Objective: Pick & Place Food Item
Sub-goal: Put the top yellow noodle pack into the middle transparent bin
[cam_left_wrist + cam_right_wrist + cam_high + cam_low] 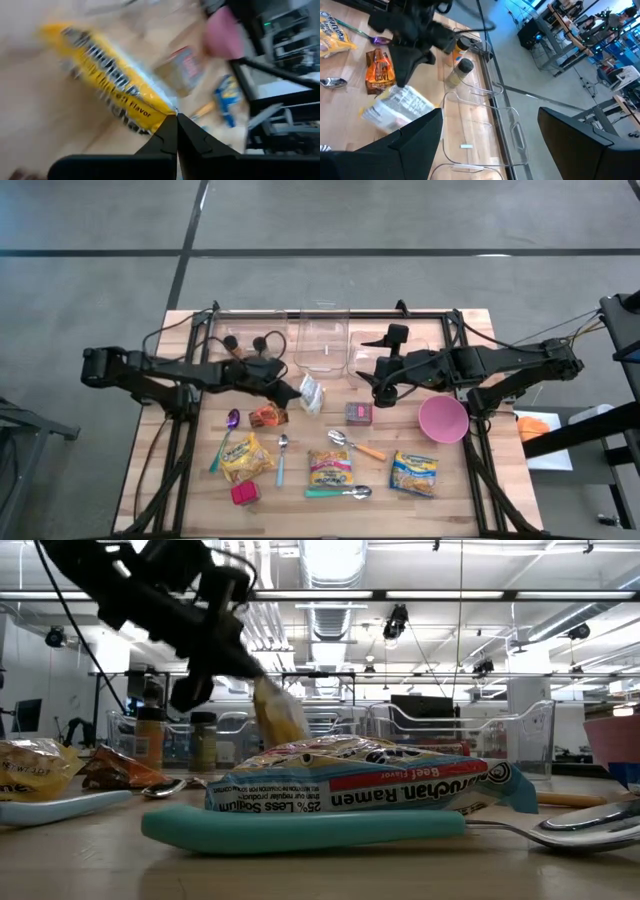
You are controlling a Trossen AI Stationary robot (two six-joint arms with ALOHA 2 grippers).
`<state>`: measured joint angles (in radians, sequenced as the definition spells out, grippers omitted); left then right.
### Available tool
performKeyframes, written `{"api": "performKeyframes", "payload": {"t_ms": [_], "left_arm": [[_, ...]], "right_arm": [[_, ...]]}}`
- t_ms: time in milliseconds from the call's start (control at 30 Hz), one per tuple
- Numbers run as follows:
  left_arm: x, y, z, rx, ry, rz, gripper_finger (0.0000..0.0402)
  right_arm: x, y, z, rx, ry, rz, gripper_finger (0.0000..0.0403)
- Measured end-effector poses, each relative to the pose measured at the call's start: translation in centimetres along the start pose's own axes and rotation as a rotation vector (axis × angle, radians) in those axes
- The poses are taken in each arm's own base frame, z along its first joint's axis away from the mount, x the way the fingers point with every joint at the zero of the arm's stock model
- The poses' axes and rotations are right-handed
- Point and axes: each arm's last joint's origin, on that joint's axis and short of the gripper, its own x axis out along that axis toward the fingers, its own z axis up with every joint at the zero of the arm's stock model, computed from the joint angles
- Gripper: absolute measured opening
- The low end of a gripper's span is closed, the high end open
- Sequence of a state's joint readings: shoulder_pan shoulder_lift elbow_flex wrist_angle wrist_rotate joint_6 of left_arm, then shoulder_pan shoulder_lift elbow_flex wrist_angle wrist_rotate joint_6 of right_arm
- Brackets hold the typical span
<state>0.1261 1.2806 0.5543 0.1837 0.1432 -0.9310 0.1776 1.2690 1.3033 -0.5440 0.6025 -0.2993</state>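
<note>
I have the left gripper (296, 393) clamped on one end of a ramen packet (311, 393), just left of centre in the high view, right below the clear plastic bins (322, 345) at the back of the table (180, 470). In the low view the packet (278, 712) hangs off the fingertips in the upper left of the frame, clear of the wood, above the Maruchan beef ramen (360, 788) and the teal-handled spoon (330, 825) lying in the foreground.

My read is that I am in the lift-and-carry part of the pick. To do this well I want a slow, steady carry: the grip is only on the crimped edge of the wrapper, so the packet will swing and could slip out if I jerk the wrist. I would keep it high enough to pass over the bin wall, bring it over the nearest bin, and let go only once it hangs inside the rim.

The left jaws are pressed fully together; in the left wrist view the two fingers (165, 142) meet in a point on the yellow wrapper's seam (172, 111). The right gripper (383, 392) waits right of centre in the high view, above the small red packet (359, 413) and beside the pink bowl (443, 419), its jaws spread wide and holding nothing.
</note>
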Motion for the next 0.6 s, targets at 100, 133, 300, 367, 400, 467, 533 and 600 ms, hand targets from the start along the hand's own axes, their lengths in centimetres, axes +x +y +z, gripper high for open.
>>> {"api": "performKeyframes", "payload": {"t_ms": [100,133,300,367,400,467,533,600], "left_arm": [[-0.7,-1.4,0.9,0.018,-0.032,-0.055,0.0001],[-0.9,-1.8,1.1,0.020,-0.042,-0.069,0.0001],[-1.7,-3.6,2.3,0.048,-0.070,-0.130,0.0000],[-2.0,-4.3,2.8,0.072,-0.088,-0.150,0.0000],[-2.2,-4.8,3.1,0.079,-0.098,-0.162,0.0000],[-2.5,-5.6,3.7,0.103,-0.122,-0.185,0.0000],[-2.9,-6.5,4.5,0.134,-0.153,-0.200,0.0000],[-3.3,-7.3,5.5,0.158,-0.186,-0.206,0.0000]], "right_arm": [[0.0,0.0,0.0,-0.002,0.000,0.000,0.0324],[0.0,0.0,0.0,-0.009,0.000,0.000,0.0324],[0.0,0.0,0.0,-0.022,0.000,-0.001,0.0324],[0.0,0.0,0.0,-0.023,0.000,-0.002,0.0324],[0.0,0.0,0.0,-0.022,0.000,-0.002,0.0324],[0.0,0.0,0.0,-0.022,0.000,-0.003,0.0324],[0.0,0.0,0.0,-0.018,0.001,-0.005,0.0324],[-0.1,-0.1,0.0,0.010,0.000,-0.013,0.0324]]}}
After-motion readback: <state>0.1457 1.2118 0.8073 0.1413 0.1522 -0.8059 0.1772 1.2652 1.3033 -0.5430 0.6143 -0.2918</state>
